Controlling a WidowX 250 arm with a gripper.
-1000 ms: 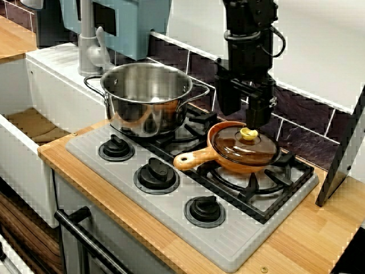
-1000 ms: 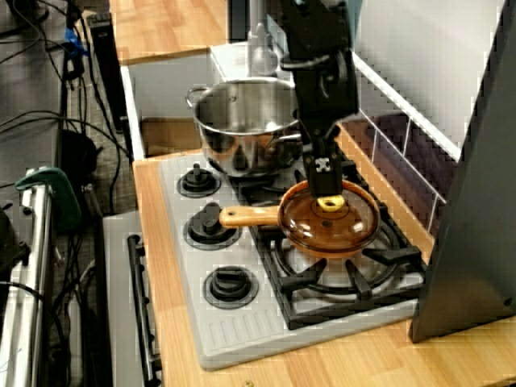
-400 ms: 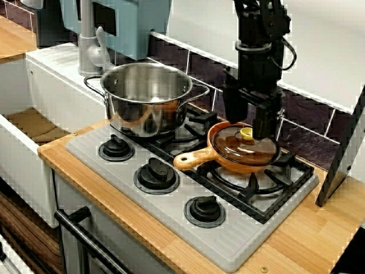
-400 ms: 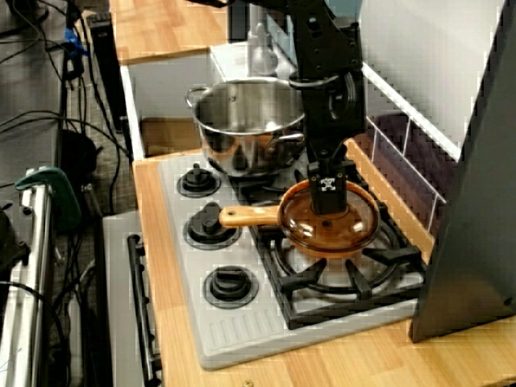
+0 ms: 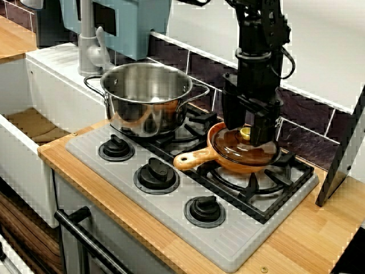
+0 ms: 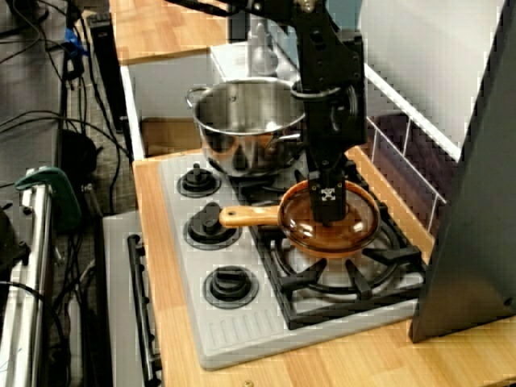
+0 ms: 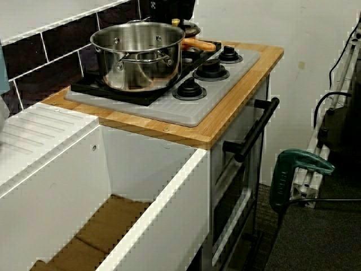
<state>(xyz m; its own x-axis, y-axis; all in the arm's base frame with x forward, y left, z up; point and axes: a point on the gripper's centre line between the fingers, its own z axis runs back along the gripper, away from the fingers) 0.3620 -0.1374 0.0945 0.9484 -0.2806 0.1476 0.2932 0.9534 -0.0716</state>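
1. The black gripper (image 5: 248, 132) hangs straight down over the burner beside the steel pot. Its two blocky fingers are apart, one on either side of a small yellow knob (image 5: 245, 133). I cannot tell whether they touch it.
2. The knob sits at the centre of a round, gently domed lid (image 5: 246, 152) of amber see-through glass, smooth and glossy.
3. The lid lies on a shallow orange-brown pan (image 5: 236, 167), whose stubby, rounded handle points towards the dials. In the view from the stove's end the gripper (image 6: 328, 201) hides the knob.
4. The pan rests on a black grate (image 5: 256, 185) of thick spoked bars.
5. Just beside it stands a tall pot (image 5: 148, 100) of polished steel with loop handles.
6. Three round black dials (image 5: 156, 173) line the ribbed, matte grey stove top (image 5: 228, 245), which is set on a pale wood-grain counter (image 5: 296, 240).
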